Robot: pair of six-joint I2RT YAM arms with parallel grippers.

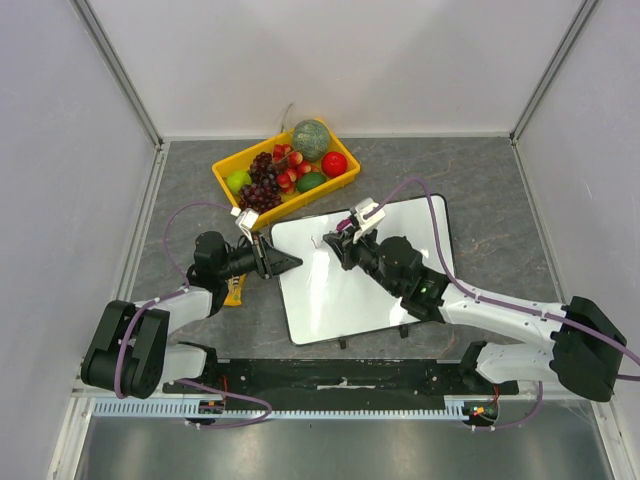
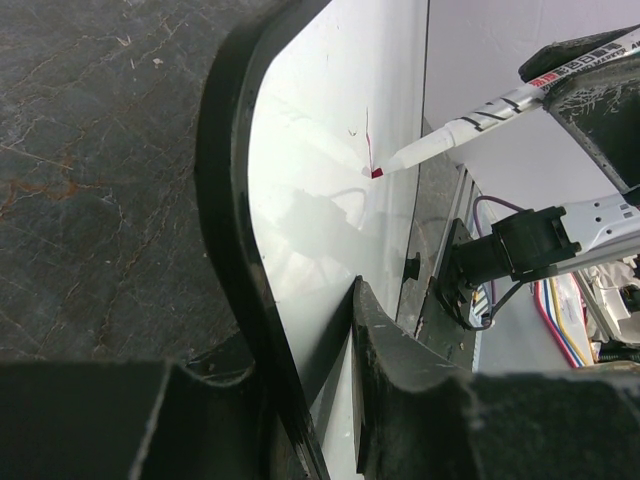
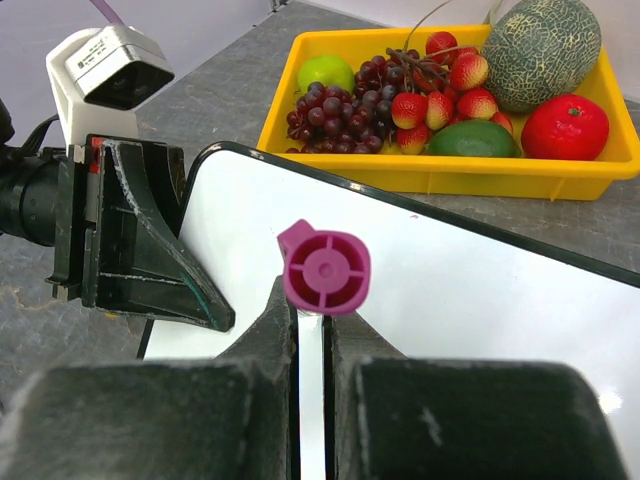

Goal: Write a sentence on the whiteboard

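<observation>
Board (image 1: 320, 300) tilted up at mid-desk, marker (image 2: 450, 135) tip down on it at the end of one short red stroke (image 2: 367, 135).

Sits pinned at its left edge by the left pincer (image 1: 290, 263), narrow around the rim; takes ink from the marker gripped tight in the right pincer (image 3: 310, 320), magenta cap end up. Likely risks: pressing too hard and skidding the glossy board out of the clamp; letting the marker tilt in the grip, so the tip lifts and leaves gaps; sweeping too far and nudging the yellow fruit tray (image 1: 225, 175) just beyond the far corner. Slick, reflective white face, probably little drag for the tip. Grey mottled desk (image 1: 480, 180), plain white walls on three sides.
</observation>
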